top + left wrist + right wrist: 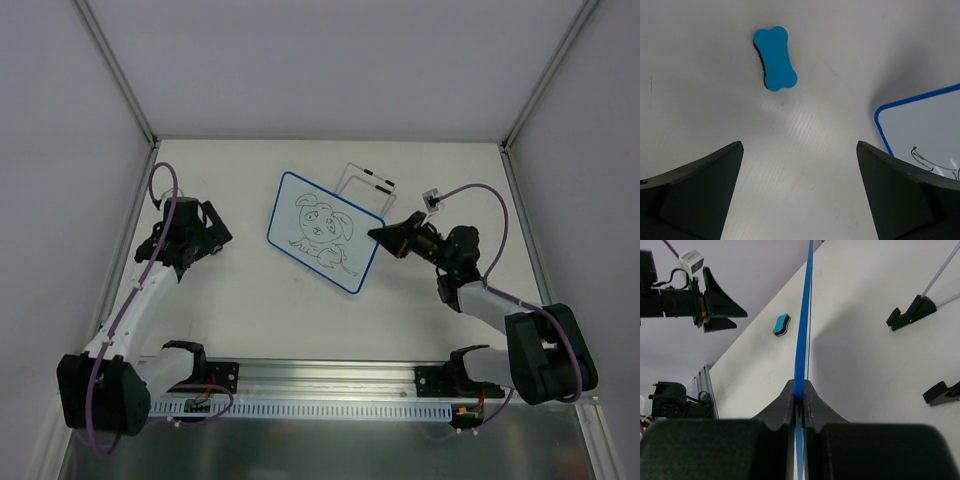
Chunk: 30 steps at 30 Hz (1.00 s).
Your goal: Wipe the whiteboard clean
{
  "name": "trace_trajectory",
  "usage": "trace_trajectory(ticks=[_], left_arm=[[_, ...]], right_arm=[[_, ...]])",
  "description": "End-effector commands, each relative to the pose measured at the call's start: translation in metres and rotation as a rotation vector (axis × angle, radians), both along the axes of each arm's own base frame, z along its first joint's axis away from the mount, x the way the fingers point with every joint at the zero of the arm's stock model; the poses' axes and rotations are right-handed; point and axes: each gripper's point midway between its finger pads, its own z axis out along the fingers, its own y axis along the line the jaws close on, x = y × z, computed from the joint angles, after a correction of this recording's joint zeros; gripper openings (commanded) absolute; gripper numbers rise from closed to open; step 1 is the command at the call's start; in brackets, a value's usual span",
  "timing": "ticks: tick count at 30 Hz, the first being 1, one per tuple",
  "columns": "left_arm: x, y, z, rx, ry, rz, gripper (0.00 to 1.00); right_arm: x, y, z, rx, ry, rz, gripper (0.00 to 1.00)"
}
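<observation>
between the right fingers (780,407), the whiteboard (292,206) edge (dog sketch (322,228) showing).

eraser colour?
The eraser is bright blue with a dark base; left wrist view shows it best.

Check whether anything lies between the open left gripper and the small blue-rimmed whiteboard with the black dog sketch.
Nothing visible does. Only bare white table separates the left gripper from the blue-rimmed whiteboard. The bright-blue bone-shaped eraser lies ahead, clear of that path. The right gripper clamps the board's opposite edge.
</observation>
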Motion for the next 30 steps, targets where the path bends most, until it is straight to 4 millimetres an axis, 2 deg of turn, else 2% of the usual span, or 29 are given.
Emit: trace_trajectory(ticks=[1,2,4,7,16,24,30], left_arm=[[0.028,0.011,0.01,-0.004,-0.065,0.121,0.99],[0.032,0.013,0.003,0.002,-0.048,0.141,0.98],[0.04,0.015,0.001,0.005,-0.053,0.159,0.98],[0.047,0.017,-0.008,0.008,-0.039,0.187,0.97],[0.057,0.019,-0.035,0.014,0.025,0.221,0.91],[0.071,0.026,-0.067,0.037,0.107,0.254,0.85],[0.082,0.034,-0.078,0.059,0.128,0.273,0.8]], right_arm=[[-0.003,0.003,0.037,0.012,-0.227,-0.061,0.0],[-0.005,0.002,0.028,-0.006,-0.229,-0.078,0.0],[-0.011,0.004,0.027,-0.016,-0.248,-0.083,0.0],[-0.012,0.002,0.014,-0.044,-0.246,-0.103,0.0],[-0.015,0.008,-0.014,-0.032,-0.215,-0.107,0.0],[-0.013,0.015,-0.017,0.006,-0.196,-0.091,0.0],[-0.013,0.017,-0.025,0.013,-0.177,-0.081,0.0]])
